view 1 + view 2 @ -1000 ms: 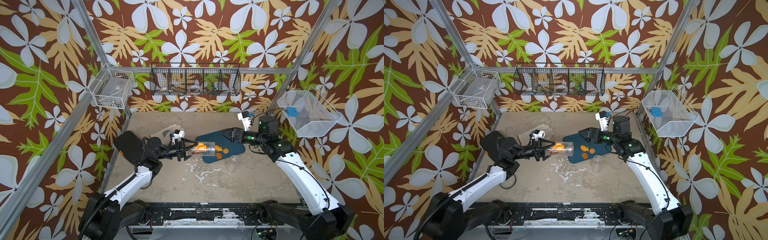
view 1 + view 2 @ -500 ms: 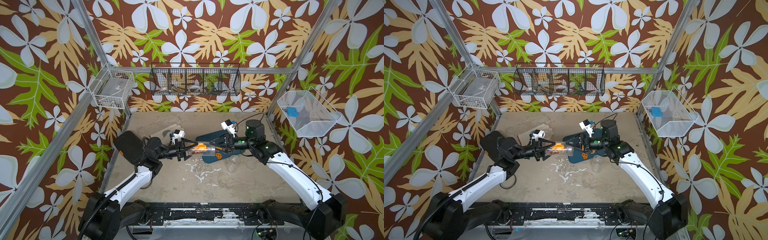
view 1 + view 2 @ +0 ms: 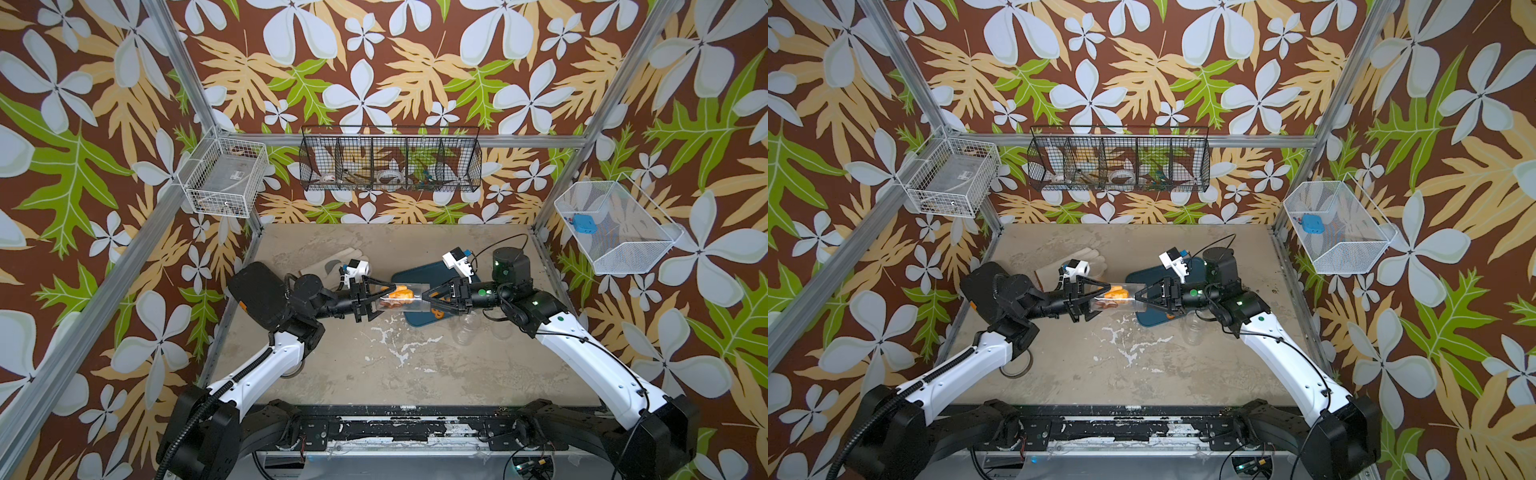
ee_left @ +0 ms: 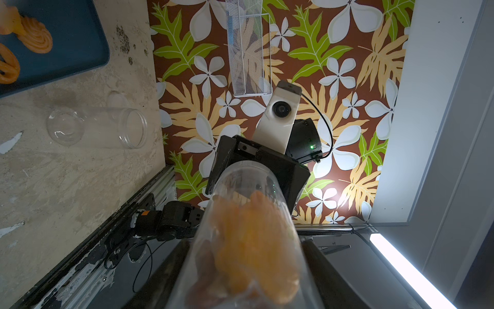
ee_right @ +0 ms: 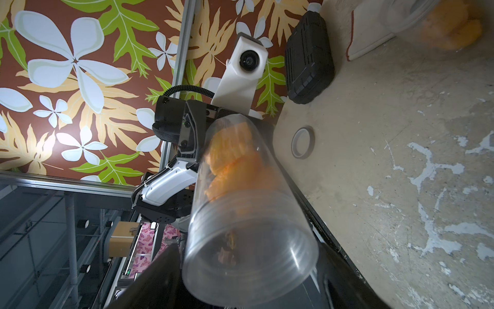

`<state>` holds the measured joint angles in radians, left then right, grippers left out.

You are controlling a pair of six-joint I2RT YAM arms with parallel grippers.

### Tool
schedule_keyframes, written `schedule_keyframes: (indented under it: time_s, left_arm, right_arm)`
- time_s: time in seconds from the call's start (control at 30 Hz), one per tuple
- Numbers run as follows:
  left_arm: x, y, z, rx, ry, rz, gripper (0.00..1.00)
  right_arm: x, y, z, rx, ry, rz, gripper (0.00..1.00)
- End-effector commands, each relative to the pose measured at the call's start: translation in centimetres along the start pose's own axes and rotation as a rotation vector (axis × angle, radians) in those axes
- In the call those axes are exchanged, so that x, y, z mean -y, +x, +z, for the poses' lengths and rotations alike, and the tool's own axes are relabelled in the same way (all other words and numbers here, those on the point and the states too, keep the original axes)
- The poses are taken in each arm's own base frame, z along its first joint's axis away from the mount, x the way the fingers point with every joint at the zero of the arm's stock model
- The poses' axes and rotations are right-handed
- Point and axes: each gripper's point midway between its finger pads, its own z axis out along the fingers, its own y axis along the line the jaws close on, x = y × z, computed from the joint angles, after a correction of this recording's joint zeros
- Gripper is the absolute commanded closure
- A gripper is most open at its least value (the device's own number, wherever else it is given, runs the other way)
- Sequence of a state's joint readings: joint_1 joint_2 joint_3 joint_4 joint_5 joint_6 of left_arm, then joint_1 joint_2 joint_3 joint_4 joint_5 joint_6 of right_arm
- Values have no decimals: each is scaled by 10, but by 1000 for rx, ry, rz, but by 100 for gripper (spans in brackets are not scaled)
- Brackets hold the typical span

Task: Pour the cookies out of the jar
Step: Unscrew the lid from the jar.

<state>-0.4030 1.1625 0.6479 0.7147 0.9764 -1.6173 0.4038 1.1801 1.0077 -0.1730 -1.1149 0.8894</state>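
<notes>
In both top views the jar [image 3: 401, 297] is held level above the table [image 3: 374, 374]. Its long axis runs straight from the left gripper [image 3: 387, 296] to the right gripper [image 3: 426, 297]. The left gripper is clamped on one end. The right gripper's jaws stand either side of the other end, over the near edge of the tray [image 3: 417, 275]; whether they press on it cannot be told. The cookies [image 3: 400, 293] are bunched in the half nearer the left gripper. A tilt towards the tray is judged to be what the pour calls for, with the end at the right gripper dropped lowest.

In the left wrist view the jar [image 4: 248, 203] is seen as a clear plastic cylinder leading away to the right gripper. Orange, ridged cookies [image 4: 254, 248] fill its near part. A few swirled ones lie on the dark blue tray [image 4: 74, 40], and an empty jar [image 4: 99, 128] stands upright on the mottled table.

In the right wrist view the ringed end of the jar [image 5: 248, 240] is seen between two black fingers [image 5: 343, 267], and the cookies [image 5: 232, 160] sit at the far end. Whether this end is open cannot be told.
</notes>
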Motion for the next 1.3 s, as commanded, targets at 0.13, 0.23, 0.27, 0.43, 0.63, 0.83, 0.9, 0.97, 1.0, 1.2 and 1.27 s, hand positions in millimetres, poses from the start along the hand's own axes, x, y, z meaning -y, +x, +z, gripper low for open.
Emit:
schedule_keyframes:
  time_s: [0.13, 0.23, 0.27, 0.43, 0.63, 0.83, 0.9, 0.97, 1.0, 1.2, 1.27]
  left_arm:
    - [10, 3, -1, -10, 28, 42, 66]
    - [11, 4, -1, -9, 28, 42, 66]
    - [11, 4, -1, -9, 28, 42, 66]
    - [10, 4, -1, -11, 27, 39, 66]
    - [10, 4, -1, -10, 26, 29, 66]
    - [12, 4, -1, -14, 29, 28, 66]
    - [11, 5, -1, -15, 28, 27, 66]
    - [9, 6, -2, -14, 26, 25, 66]
    - [9, 6, -2, -13, 26, 25, 66]
    - [8, 7, -3, -16, 27, 23, 66]
    - [8, 7, -2, -16, 26, 21, 66]
  right_arm:
    - [-10, -7, 0, 17, -34, -56, 32]
    - [-11, -8, 0, 20, -35, -63, 39]
    - [-10, -8, 1, 18, -36, -65, 41]
    - [-10, -6, -1, 10, -12, -128, 45]
    - [-6, -9, -7, 54, 62, -375, 51]
    - [-6, -13, -9, 146, 64, -630, 55]
    - [-6, -13, -10, 153, 81, -737, 55]
    - [-6, -13, -10, 149, 100, -829, 56]
    - [-6, -12, -9, 145, 106, -872, 56]
    - [2, -13, -10, 139, 157, -983, 56]
    - [6, -11, -11, 129, 181, -1010, 56]
